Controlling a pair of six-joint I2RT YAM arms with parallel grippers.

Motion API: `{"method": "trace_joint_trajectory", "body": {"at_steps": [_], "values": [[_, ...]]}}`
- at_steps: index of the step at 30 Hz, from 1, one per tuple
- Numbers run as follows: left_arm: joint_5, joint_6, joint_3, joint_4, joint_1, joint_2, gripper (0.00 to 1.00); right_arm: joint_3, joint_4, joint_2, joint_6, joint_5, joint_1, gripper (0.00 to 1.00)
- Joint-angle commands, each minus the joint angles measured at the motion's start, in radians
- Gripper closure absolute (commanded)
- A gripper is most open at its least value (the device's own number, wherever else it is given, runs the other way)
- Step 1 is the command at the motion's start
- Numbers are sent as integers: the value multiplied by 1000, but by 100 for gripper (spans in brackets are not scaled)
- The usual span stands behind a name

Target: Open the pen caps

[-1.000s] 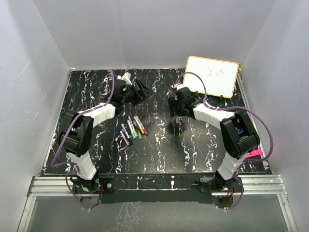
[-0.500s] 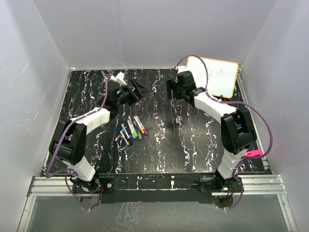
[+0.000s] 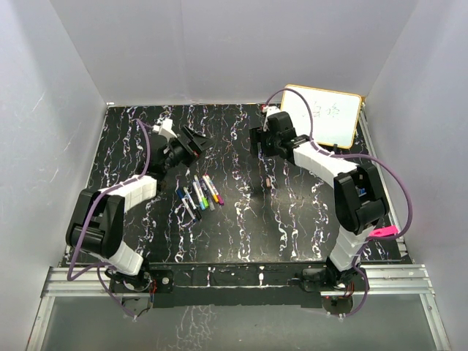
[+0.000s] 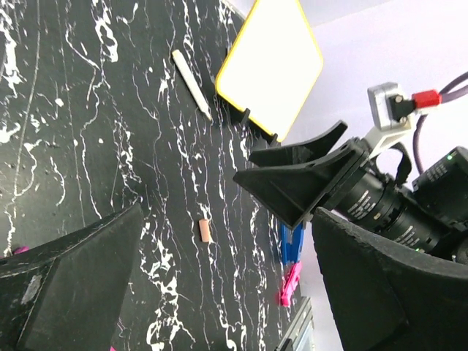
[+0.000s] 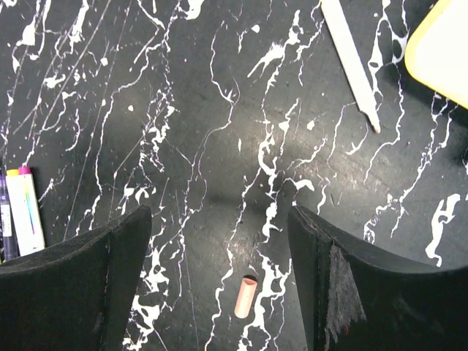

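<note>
Several capped white pens with mixed-colour caps lie side by side on the black marbled table, left of the middle; their ends show at the left edge of the right wrist view. A loose pale orange cap lies alone on the table, and shows in the right wrist view and the left wrist view. An uncapped white pen lies near the whiteboard. My left gripper is open and empty, raised beyond the pens. My right gripper is open and empty, raised beyond the cap.
The whiteboard stands at the back right corner, and shows in the left wrist view. A pink clip and a blue piece sit beside the right arm. White walls enclose the table on three sides.
My right gripper has lifted off the spot by the orange cap and moved toward the back. My left gripper has swung left. The pens and the cap have not moved.
</note>
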Motion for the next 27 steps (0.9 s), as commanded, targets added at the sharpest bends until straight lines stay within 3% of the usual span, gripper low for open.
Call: {"method": "trace_joint_trajectory", "body": {"at_steps": [1,16,27], "values": [[50,-2,6,58,22,-49,1,13,51,-22,-24,57,7,27],[33,73,-7,-67,22,-140,1,335,53,289,-74,84,-21,24],[16,94,-35,-86,21,-180,1,431,92,391,-77,111,-41,23]]}}
